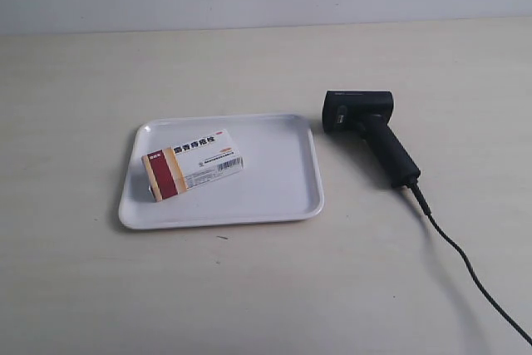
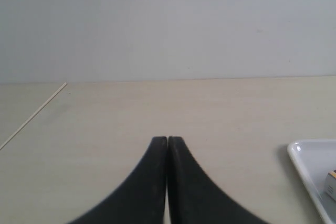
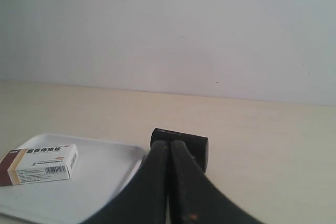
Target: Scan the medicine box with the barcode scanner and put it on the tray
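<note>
Box (image 1: 192,164) lying flat inside the tray (image 1: 283,197), toward one side, red-and-orange end facing the tray's near corner and barcode on the upright front side; scanner (image 1: 370,133) lying on its side on the table (image 1: 266,288) just beside the tray, cable trailing away. Neither arm appears in the exterior view. Left gripper (image 2: 167,140) has its jaws pressed together on nothing, hovering over bare table with the tray's corner at the edge of its view; right gripper (image 3: 169,145) is likewise closed and empty, aimed toward the scanner's head. Judged from this layout, the box already sits at its goal, so the task appears either finished or not yet begun; if unbegun, the next move calls for opening the jaws and grasping scanner and box. Lettering on the box is Chinese and too small to read; faint print on the scanner head is illegible.
</note>
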Robot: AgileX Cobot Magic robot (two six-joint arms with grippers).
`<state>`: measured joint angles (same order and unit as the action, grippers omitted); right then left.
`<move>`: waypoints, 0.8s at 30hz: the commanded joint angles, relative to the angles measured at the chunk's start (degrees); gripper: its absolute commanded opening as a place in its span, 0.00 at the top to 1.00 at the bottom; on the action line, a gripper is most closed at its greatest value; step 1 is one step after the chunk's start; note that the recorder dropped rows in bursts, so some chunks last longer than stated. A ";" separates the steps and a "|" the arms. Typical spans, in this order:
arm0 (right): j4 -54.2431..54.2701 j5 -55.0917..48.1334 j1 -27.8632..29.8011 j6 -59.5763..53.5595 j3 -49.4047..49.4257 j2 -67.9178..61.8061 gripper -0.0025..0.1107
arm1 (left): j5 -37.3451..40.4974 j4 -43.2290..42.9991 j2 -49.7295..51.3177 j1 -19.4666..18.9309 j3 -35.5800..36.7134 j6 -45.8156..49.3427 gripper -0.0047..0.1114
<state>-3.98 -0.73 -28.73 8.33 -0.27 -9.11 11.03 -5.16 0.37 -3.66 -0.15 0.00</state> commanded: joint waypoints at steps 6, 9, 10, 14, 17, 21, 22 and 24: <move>-0.57 0.73 4.27 0.22 0.27 2.45 0.98 | -0.14 0.12 -0.37 0.26 0.15 -0.46 0.94; -0.45 -1.35 12.65 0.89 0.27 5.40 0.98 | -0.14 0.12 -0.37 0.26 0.15 -0.46 0.94; -0.45 -1.77 14.73 0.89 0.27 6.51 0.98 | -0.14 0.12 -0.37 0.26 0.15 -0.46 0.94; -0.45 -4.37 21.59 2.23 0.27 9.11 0.98 | -0.14 0.12 -0.37 0.26 0.15 -0.46 0.94; -0.45 -5.09 24.26 2.23 0.27 9.11 0.98 | -0.27 0.12 -0.37 0.26 0.15 -0.46 0.94; -0.45 -6.23 25.06 2.20 0.27 9.11 0.98 | -0.17 0.12 -0.37 0.26 0.15 -0.46 0.94; -0.45 -6.33 25.06 2.20 0.27 9.11 0.98 | -0.17 0.12 -0.37 0.26 0.15 -0.46 0.94; -0.55 -6.43 25.06 2.20 0.27 9.11 0.98 | -0.17 0.12 -0.37 0.26 0.15 -0.46 0.94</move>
<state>-3.98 -6.77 -4.05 10.23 -0.27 -0.38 11.03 -5.16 0.37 -3.66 -0.15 0.00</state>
